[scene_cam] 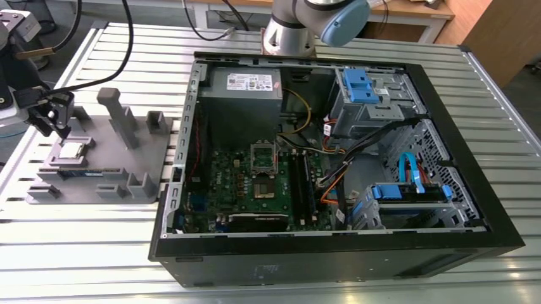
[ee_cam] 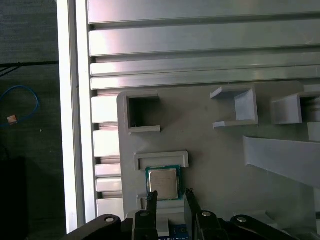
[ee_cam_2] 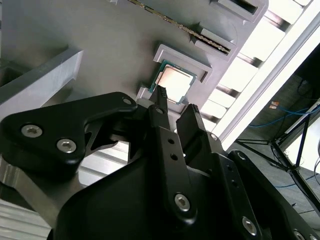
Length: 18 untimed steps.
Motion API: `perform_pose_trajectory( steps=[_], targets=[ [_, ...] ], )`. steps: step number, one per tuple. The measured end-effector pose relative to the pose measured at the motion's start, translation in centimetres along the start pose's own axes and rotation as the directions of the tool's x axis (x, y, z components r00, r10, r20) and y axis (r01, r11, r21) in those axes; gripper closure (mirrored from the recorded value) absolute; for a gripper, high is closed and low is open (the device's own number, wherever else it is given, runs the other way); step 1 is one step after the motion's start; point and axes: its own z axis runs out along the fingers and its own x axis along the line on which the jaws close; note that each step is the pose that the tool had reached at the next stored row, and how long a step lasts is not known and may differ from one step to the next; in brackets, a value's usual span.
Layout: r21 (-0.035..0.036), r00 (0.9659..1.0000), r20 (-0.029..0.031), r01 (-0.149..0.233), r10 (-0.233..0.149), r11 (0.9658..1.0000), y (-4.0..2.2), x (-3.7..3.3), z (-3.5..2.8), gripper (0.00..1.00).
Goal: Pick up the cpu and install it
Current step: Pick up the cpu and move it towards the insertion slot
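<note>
Cpu (ee_cam: 162, 183) lies flat, metal face up, in the grey holder tray's (scene_cam: 103, 151) pocket. It is square, no long axis. Tray sits on slatted metal surface (scene_cam: 85, 253), dark floor (ee_cam: 30, 60) beyond. Hand (ee_cam: 170, 193) hovers close, fingers apart.

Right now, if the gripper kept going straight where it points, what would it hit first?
Probably the cpu in its seat on the grey holder tray; the open gripper points down at it. How far above is unclear.
</note>
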Motion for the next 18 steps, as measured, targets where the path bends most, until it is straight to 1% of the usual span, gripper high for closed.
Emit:
perform_pose_trajectory(
  steps=[9,14,16,18],
  targets=[
    [-0.0001,1.0,0.0001,0.0,0.0,1.0,-0.01,0.0,0.12,0.64],
    [0.0003,1.0,0.0001,0.0,0.0,1.0,-0.02,0.0,0.44,0.64],
    [0.0021,1.0,0.0001,0.0,0.0,1.0,-0.03,0.0,0.61,0.64],
    [0.0059,1.0,0.0004,0.0,0.0,1.0,-0.04,0.0,0.79,0.64]
  ],
)
